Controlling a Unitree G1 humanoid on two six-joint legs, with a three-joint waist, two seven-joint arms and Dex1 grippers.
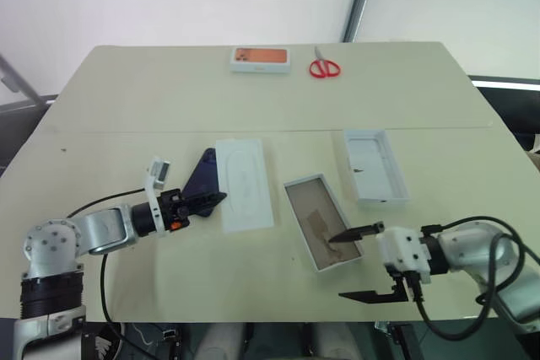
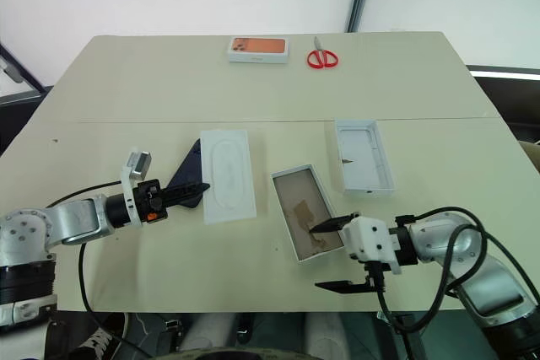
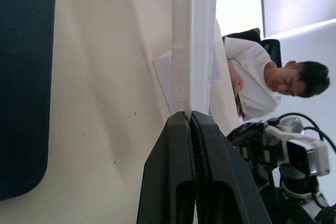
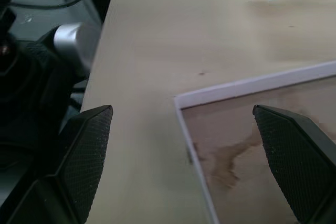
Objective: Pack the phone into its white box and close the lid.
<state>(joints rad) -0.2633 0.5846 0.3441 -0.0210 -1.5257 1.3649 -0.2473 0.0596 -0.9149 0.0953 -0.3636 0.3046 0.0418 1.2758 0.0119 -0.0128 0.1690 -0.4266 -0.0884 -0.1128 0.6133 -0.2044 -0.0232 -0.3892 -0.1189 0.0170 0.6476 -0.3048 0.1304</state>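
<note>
Our left tool (image 1: 205, 201) is clamped on the edge of the flat white insert, holding it above the worktop (image 1: 152, 107), just beside the phone. Right tool (image 1: 363, 263) gapes wide at the near corner of the white box (image 1: 322, 221), holding nothing. Risk, we think: the grip sits on one insert edge, so it could pivot or slip during transfer. The box lies past the insert; the lid (image 1: 375, 165) lies beyond it.

Left pincer (image 1: 201, 201) is clamped shut, arm raised; right pincer (image 1: 361, 263) gapes wide, aimed leftward.
</note>
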